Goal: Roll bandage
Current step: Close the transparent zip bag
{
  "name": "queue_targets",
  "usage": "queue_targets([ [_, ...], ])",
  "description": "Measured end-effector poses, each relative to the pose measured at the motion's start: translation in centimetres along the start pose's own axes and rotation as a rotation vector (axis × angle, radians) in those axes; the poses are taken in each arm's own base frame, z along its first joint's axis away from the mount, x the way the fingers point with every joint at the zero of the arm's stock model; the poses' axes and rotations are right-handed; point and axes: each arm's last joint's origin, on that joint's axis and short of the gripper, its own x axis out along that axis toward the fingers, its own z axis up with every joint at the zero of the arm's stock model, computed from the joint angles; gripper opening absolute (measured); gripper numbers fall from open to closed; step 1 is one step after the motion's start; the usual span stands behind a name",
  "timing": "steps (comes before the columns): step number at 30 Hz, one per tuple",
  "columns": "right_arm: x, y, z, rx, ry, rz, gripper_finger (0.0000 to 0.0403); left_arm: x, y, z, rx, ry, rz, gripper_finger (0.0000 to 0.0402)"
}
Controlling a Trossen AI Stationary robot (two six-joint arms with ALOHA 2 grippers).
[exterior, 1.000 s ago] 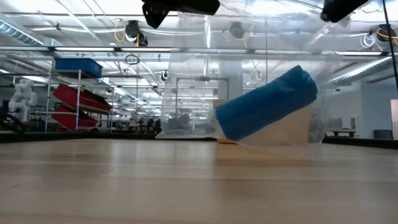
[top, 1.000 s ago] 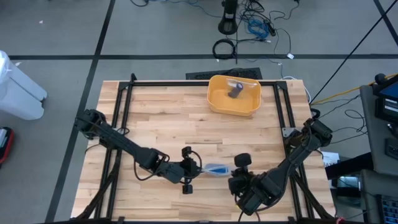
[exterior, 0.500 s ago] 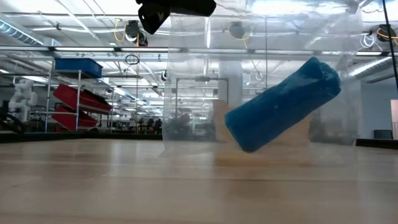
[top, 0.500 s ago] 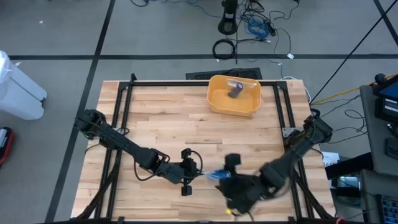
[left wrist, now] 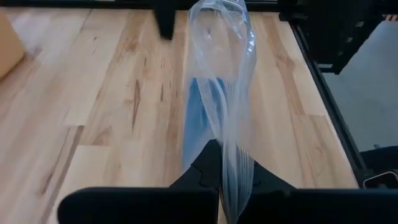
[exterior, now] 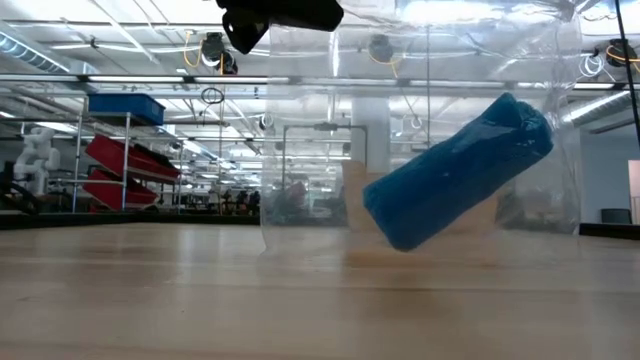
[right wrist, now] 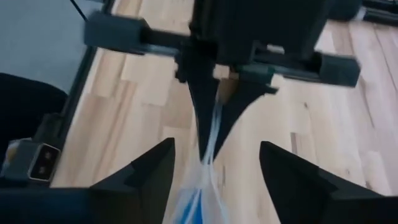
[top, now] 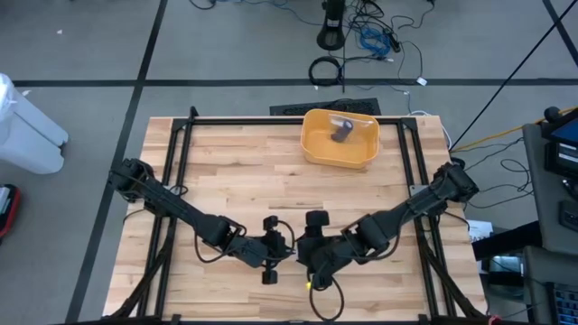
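Two grippers at front-centre of table [top: 226, 171]. Left gripper [left wrist: 219, 163] pinching clear bag [exterior: 420, 130] by edge, suspending blue bandage roll [exterior: 455, 170] inside. Right gripper [right wrist: 214, 163] spread wide astride bag, likely readying opposite-side grasp.

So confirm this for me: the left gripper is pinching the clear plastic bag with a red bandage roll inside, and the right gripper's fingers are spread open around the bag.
Not quite: the bandage roll is blue, not red, as the low view shows. The rest holds: the left gripper pinches the clear plastic bag, and the right gripper has its fingers spread open around the bag.
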Motion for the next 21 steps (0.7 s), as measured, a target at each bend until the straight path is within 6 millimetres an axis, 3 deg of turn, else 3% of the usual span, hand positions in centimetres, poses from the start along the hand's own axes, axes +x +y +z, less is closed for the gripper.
queue_targets([
  [8, 2.5, -0.7, -1.7, 0.003, 0.053, 0.089, 0.0186, -0.1, -0.1, 0.0, 0.022, -0.011, 0.017, 0.0000],
  [13, 3.1, -1.0, -1.8, 0.018, 0.032, 0.090, 0.0158, -0.1, -0.2, 0.0, 0.055, -0.011, 0.018, 0.0000],
  [21, 3.0, -1.0, -1.8, 0.007, 0.032, 0.091, 0.0017, -0.2, -0.5, -0.1, 0.100, -0.005, 0.012, 0.0000],
])
